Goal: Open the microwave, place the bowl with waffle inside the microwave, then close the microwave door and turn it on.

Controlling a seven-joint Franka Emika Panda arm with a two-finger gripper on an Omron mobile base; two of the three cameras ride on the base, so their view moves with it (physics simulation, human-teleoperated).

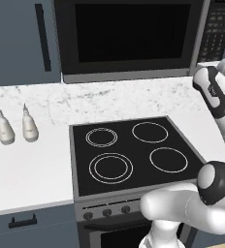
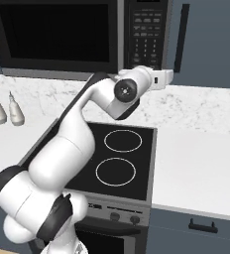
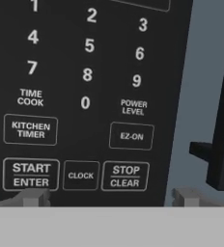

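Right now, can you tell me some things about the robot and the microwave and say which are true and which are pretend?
1. The microwave door is shut. True.
2. The hand view looks at the keypad, with a START ENTER button near the bottom. True.
3. A pot sits on the stovetop. False: its four rings are bare.
4. Two pale bottles stand on the counter beside the stovetop. True.
5. The gripper is squeezing the bowl. False: its tips are spread apart, nothing between them.

Microwave (image 1: 134, 38) above stovetop (image 1: 134, 155); bottles (image 1: 16, 127) left.
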